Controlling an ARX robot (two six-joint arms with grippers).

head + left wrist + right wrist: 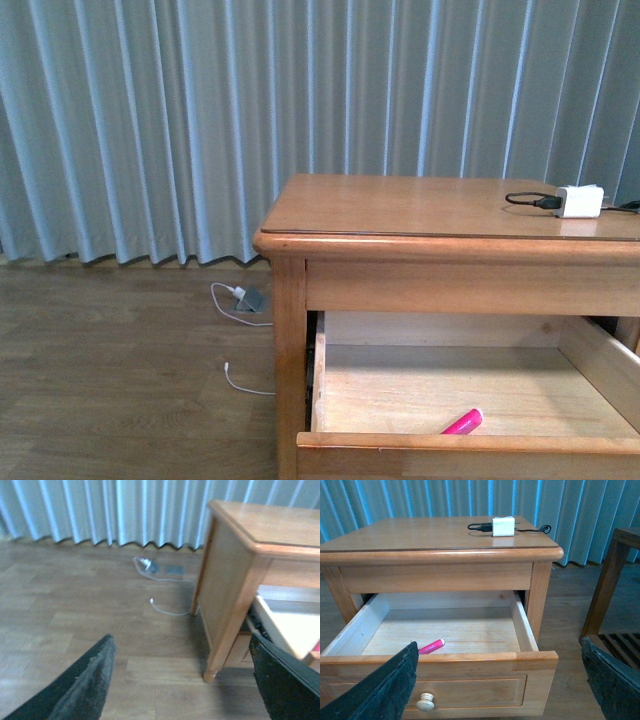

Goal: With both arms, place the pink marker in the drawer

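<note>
Grey-blue curtains (150, 120) hang behind the chest (420, 205). Its drawer (400, 440) stands pulled open, and the marker (462, 422) lies inside on the drawer floor, just behind the front panel. A white charger (579, 201) sits on the chest top. Beside the chest, the left gripper (180, 645) hovers with fingers spread, holding nothing. Facing the drawer front, the right gripper (497, 645) is likewise spread wide and empty.

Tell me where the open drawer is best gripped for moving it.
Likely the round pale knob on the drawer front, approached head-on with jaws either side. It alone sticks out; the front around it is flat and too wide to pinch.
</note>
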